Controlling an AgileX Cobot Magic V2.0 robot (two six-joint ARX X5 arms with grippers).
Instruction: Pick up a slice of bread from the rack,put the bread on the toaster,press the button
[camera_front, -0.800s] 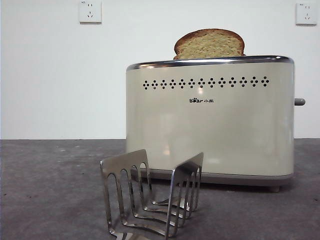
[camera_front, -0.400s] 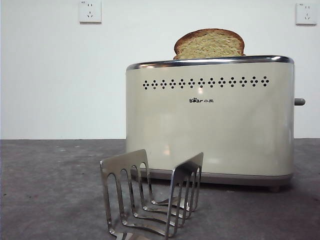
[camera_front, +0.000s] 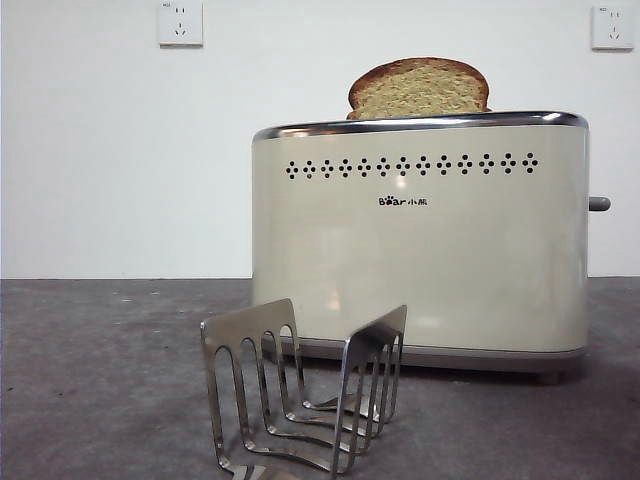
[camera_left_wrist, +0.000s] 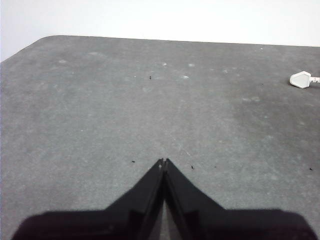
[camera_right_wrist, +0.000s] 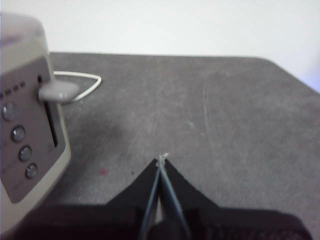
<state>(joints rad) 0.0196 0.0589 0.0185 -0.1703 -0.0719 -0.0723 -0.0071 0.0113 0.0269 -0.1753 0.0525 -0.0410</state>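
Observation:
The slice of bread (camera_front: 419, 88) stands in the top slot of the cream toaster (camera_front: 420, 240), its rounded top sticking out. The steel rack (camera_front: 305, 395) stands without bread in front of the toaster. The grey button (camera_front: 599, 204) sticks out of the toaster's right end; it also shows in the right wrist view (camera_right_wrist: 58, 91), high in its slot. My right gripper (camera_right_wrist: 161, 161) is shut and empty, a short way beside that end of the toaster (camera_right_wrist: 27, 125). My left gripper (camera_left_wrist: 163, 162) is shut and empty over bare table. Neither arm shows in the front view.
A white plug (camera_left_wrist: 301, 79) lies on the grey table far from my left gripper. A white cord (camera_right_wrist: 82, 82) loops behind the toaster. Round control knobs (camera_right_wrist: 19, 134) sit on the toaster's end. Two wall sockets (camera_front: 180, 22) are on the white wall.

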